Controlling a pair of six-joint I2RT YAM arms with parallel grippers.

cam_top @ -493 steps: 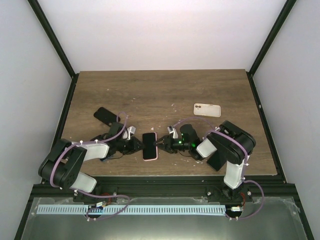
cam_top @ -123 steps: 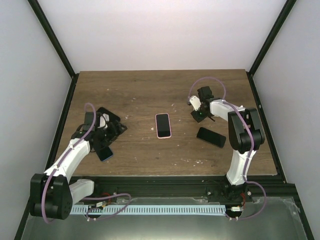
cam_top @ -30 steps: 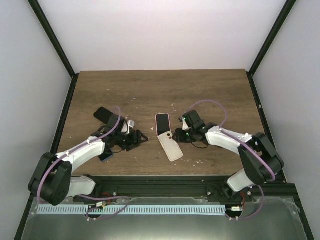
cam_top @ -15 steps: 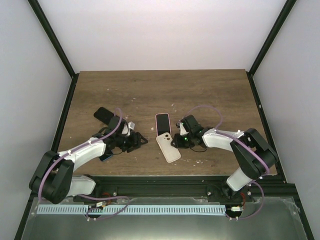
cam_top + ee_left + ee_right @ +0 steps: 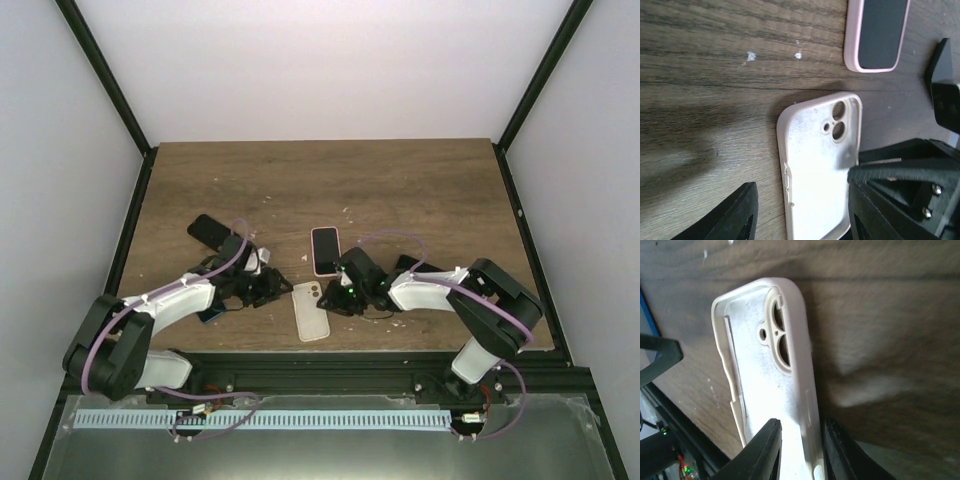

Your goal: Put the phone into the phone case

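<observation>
The white phone case [image 5: 310,311] lies open side up near the front edge, camera holes toward the back. My right gripper [image 5: 337,296] is shut on its right side wall; in the right wrist view the wall [image 5: 802,390] sits between the fingers of that gripper [image 5: 800,445]. My left gripper [image 5: 277,288] is open just left of the case, which lies between its fingers in the left wrist view [image 5: 820,165]. A phone in a pink case [image 5: 325,250] lies screen up just behind and also shows in the left wrist view [image 5: 877,32].
A black phone [image 5: 207,229] lies at the back left. A blue-edged phone [image 5: 209,313] lies under my left arm. Another black phone [image 5: 412,265] is partly hidden behind my right arm. The table's front edge [image 5: 330,348] is close to the case.
My right gripper has dragged the white case left and toward the front edge, turning it more upright. My left gripper has stayed beside it, open.
</observation>
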